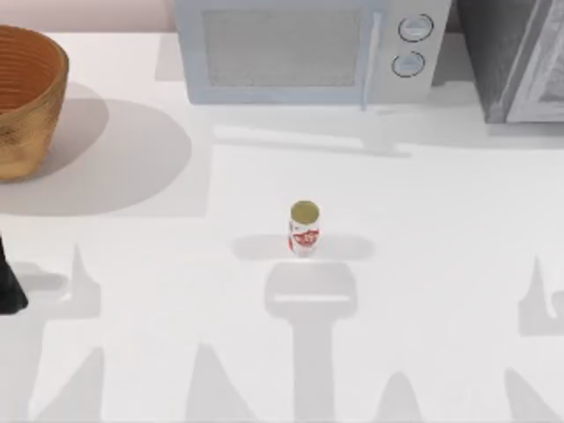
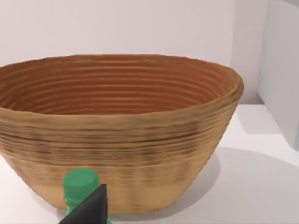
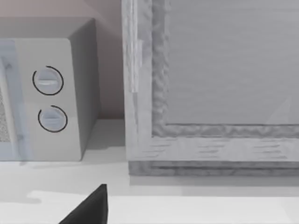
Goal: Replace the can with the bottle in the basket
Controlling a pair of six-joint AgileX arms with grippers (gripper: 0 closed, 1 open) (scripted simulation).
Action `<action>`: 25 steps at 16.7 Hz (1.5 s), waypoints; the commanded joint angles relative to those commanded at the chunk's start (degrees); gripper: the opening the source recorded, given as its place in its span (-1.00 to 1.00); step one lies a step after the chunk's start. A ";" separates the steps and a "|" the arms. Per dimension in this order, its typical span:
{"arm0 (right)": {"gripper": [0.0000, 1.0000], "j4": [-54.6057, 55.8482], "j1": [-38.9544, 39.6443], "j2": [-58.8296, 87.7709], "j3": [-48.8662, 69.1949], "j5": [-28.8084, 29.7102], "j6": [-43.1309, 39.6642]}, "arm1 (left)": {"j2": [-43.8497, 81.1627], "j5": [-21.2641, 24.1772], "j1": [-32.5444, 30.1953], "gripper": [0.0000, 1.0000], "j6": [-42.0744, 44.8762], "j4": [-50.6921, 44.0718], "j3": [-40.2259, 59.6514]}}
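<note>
On the white table (image 1: pixel 441 220) the can (image 1: pixel 304 228) is stood upright mid-table, well apart from the basket (image 1: pixel 26 97). A green-capped bottle (image 2: pixel 81 186) is seen beside the left gripper (image 2: pixel 91 210), whose grip cannot be told.

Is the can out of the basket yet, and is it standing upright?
Out and upright. The can stands on the table mid-scene, round top facing up, well apart from the basket at the far left.

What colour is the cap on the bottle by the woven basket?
Green: the round bottle cap shows best in the left wrist view, in front of the orange-brown wicker basket.
</note>
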 joint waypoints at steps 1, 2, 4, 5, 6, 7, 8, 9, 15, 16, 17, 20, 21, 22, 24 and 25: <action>1.00 0.00 0.00 0.00 0.00 0.00 0.00 | 4.67 1.51 1.41 1.00 0.38 4.17 0.11; 1.00 0.00 0.00 0.00 0.00 0.00 0.00 | 9.63 3.13 2.88 1.00 0.79 8.60 0.25; 1.00 0.00 0.00 0.00 0.00 0.00 0.00 | 20.26 6.62 5.94 1.00 1.68 18.02 0.60; 1.00 0.00 0.00 0.00 0.00 0.00 0.00 | 25.82 8.44 7.51 1.00 2.14 22.89 0.80; 1.00 0.00 0.00 0.00 0.00 0.00 0.00 | 31.46 10.28 9.08 1.00 2.60 27.80 1.01; 1.00 0.00 0.00 0.00 0.00 0.00 0.00 | 37.14 12.12 10.65 1.00 3.07 32.69 1.22; 1.00 0.00 0.00 0.00 0.00 0.00 0.00 | 42.78 13.94 12.18 1.00 3.53 37.52 1.43; 1.00 0.00 0.00 0.00 0.00 0.00 0.00 | 48.35 15.71 13.68 1.00 3.98 42.24 1.64; 1.00 0.00 0.00 0.00 0.00 0.00 0.00 | 77.05 24.42 21.48 1.00 6.21 65.87 2.44; 1.00 0.00 0.00 0.00 0.00 0.00 0.00 | 80.59 25.42 22.51 1.00 6.47 68.71 2.46; 1.00 0.00 0.00 0.00 0.00 0.00 0.00 | 83.63 26.26 23.43 1.00 6.70 71.15 2.45; 1.00 0.00 0.00 0.00 0.00 0.00 0.00 | 89.31 27.79 25.30 1.00 7.11 75.75 2.32; 1.00 0.00 0.00 0.00 0.00 0.00 0.00 | 89.99 27.97 25.55 1.00 7.16 76.31 2.29; 1.00 0.00 0.00 0.00 0.00 0.00 0.00 | 90.10 28.00 25.59 1.00 7.17 76.40 2.28; 1.00 0.00 0.00 0.00 0.00 0.00 0.00 | 90.10 28.00 25.59 1.00 7.17 76.40 2.28; 1.00 0.00 0.00 0.00 0.00 0.00 0.00 | 90.10 28.00 25.59 1.00 7.17 76.40 2.28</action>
